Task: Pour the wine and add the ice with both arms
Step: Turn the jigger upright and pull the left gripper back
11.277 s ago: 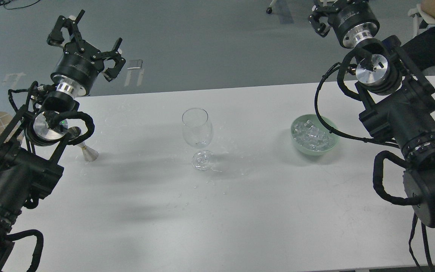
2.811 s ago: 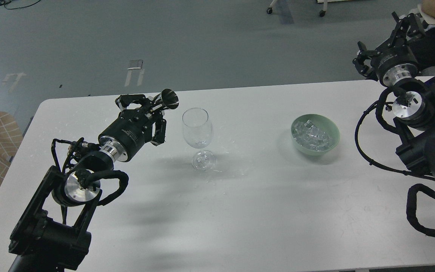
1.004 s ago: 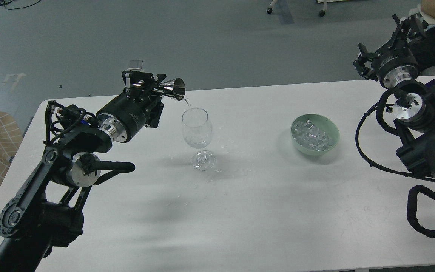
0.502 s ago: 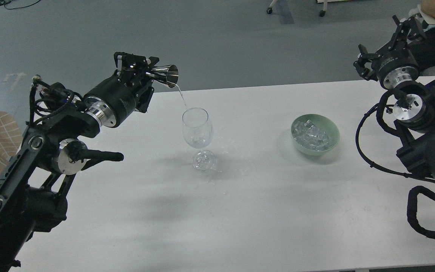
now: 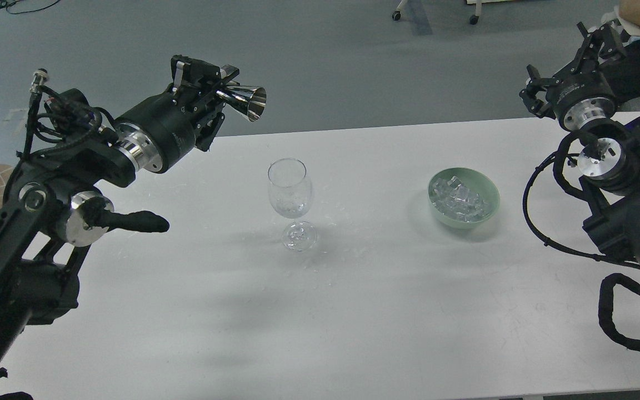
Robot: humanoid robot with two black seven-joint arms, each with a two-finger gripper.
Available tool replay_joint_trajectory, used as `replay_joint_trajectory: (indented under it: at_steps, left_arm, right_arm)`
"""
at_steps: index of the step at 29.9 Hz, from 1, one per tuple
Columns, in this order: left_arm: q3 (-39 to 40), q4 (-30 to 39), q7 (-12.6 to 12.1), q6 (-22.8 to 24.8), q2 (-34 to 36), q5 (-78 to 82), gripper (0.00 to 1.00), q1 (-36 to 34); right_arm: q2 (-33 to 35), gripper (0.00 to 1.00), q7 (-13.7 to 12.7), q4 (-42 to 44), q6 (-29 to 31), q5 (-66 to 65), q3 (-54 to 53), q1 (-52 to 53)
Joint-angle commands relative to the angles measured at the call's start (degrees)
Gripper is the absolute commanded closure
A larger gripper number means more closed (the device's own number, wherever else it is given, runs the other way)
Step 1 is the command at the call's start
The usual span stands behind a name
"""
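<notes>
1. The left gripper (image 5: 211, 91), a black pronged claw on a thick black wrist with a silver joint disc, is clamped on a polished metal jigger (image 5: 245, 101). The jigger is a small double cone, tipped on its side, with its wide shiny mouth facing right and slightly down.
2. That gripper hangs above the far left part of the white table (image 5: 353, 311), up and to the left of the wine glass (image 5: 290, 189).
3. The wine glass is clear and stemmed, standing upright near the middle of the table on a round foot. Its bowl is rounded and narrows toward the rim.
4. The ice (image 5: 460, 199) is a heap of small glassy, colourless cubes in a pale green, smooth round bowl (image 5: 491, 191). It sits right of the glass, well apart from the left gripper.
5. The right gripper (image 5: 581, 64) is raised at the far right edge of the table, beyond and to the right of the bowl. Its 2 black prongs are spread apart and hold nothing.
</notes>
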State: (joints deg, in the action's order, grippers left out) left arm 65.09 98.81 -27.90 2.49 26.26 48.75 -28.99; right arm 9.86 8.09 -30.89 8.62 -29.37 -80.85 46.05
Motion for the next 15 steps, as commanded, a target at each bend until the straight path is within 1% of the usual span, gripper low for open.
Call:
replay_joint_trajectory:
  at_steps: [1,10,15]
  left_arm:
    - [0.0,0.1,-0.1,0.4,0.1,1.7,0.91,-1.1]
    - [-0.1,0.0,-0.1,0.5,0.0,3.9,0.91,-3.2]
    - [0.5,0.0,-0.1,0.1,-0.7,3.6,0.91,-2.7]
  right_arm:
    - [0.3,0.0,0.0,-0.1,0.0,0.0,-0.1,-0.1]
    - [0.3,0.0,0.0,-0.3,0.1,0.0,-0.1,0.0]
    - [0.3,0.0,0.0,-0.3,0.1,0.0,0.0,0.0]
